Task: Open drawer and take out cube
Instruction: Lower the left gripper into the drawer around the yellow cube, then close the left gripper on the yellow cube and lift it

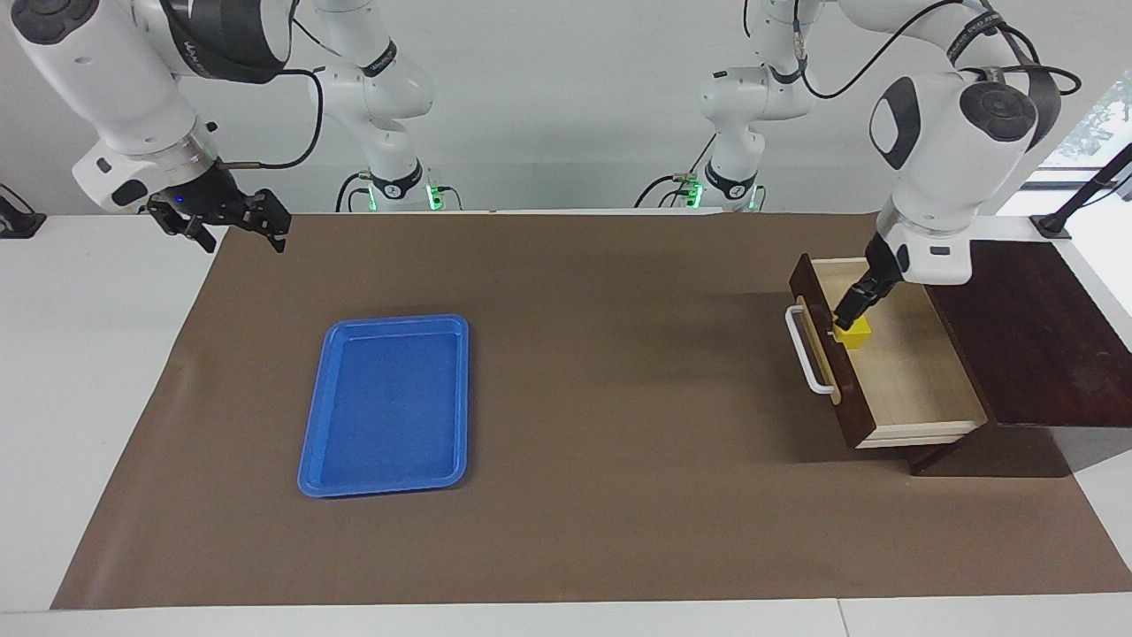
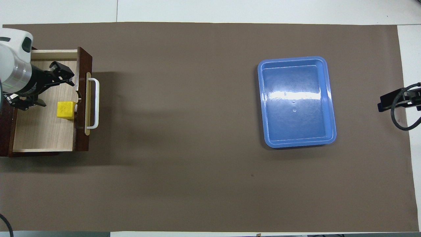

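Observation:
The drawer stands pulled open out of its dark wooden box at the left arm's end of the table, its white bar handle facing the table's middle. The yellow cube rests on the pale drawer floor just inside the dark front. My left gripper reaches down over the drawer, its fingers open, tips well above the cube. In the overhead view the left gripper is over the drawer floor beside the cube. My right gripper waits open above the table's edge at the right arm's end.
A blue plastic tray lies on the brown mat toward the right arm's end; it also shows in the overhead view. The right gripper shows at that view's edge. The brown mat covers the table between tray and drawer.

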You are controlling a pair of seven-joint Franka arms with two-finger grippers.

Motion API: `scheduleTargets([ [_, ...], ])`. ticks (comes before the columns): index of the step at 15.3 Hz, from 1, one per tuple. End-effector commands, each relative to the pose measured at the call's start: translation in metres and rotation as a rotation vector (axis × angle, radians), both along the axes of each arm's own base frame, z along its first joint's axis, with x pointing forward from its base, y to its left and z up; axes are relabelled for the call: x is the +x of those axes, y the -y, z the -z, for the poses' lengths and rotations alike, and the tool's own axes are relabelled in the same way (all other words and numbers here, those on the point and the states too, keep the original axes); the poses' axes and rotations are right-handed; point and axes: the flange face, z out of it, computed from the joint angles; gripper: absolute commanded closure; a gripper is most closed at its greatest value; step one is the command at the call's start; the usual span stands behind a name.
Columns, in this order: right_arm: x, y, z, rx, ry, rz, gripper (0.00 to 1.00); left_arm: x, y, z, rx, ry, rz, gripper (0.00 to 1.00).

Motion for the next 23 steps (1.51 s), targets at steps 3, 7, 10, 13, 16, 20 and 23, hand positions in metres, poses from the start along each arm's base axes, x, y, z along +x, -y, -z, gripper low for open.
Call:
scheduleTargets([
  [3,-0.006,0.0,-0.001,0.0,-0.003,-0.016,0.0,-0.013,-0.034,0.043,-0.029,0.09,-0.508,0.0],
  [7,-0.007,0.0,-0.001,0.0,-0.003,-0.017,0.0,-0.028,-0.036,0.07,-0.022,0.071,-0.695,0.0],
  [10,-0.007,-0.001,-0.001,0.0,-0.005,-0.019,0.0,-0.036,-0.034,0.079,-0.02,0.069,-0.739,0.0],
  [13,-0.007,-0.001,-0.001,0.0,-0.005,-0.02,0.0,-0.039,-0.033,0.082,-0.018,0.065,-0.739,0.0],
  [16,-0.007,-0.001,-0.001,0.0,-0.005,-0.02,0.0,-0.035,-0.035,0.08,-0.03,0.092,-0.792,0.62],
  [20,-0.009,-0.002,0.005,0.004,-0.012,-0.017,0.0,-0.015,-0.033,0.051,-0.03,0.085,-0.8,1.0],
  [23,-0.021,-0.015,0.025,0.057,0.005,0.164,0.0,0.001,-0.025,-0.015,-0.031,0.062,-0.8,1.0],
])
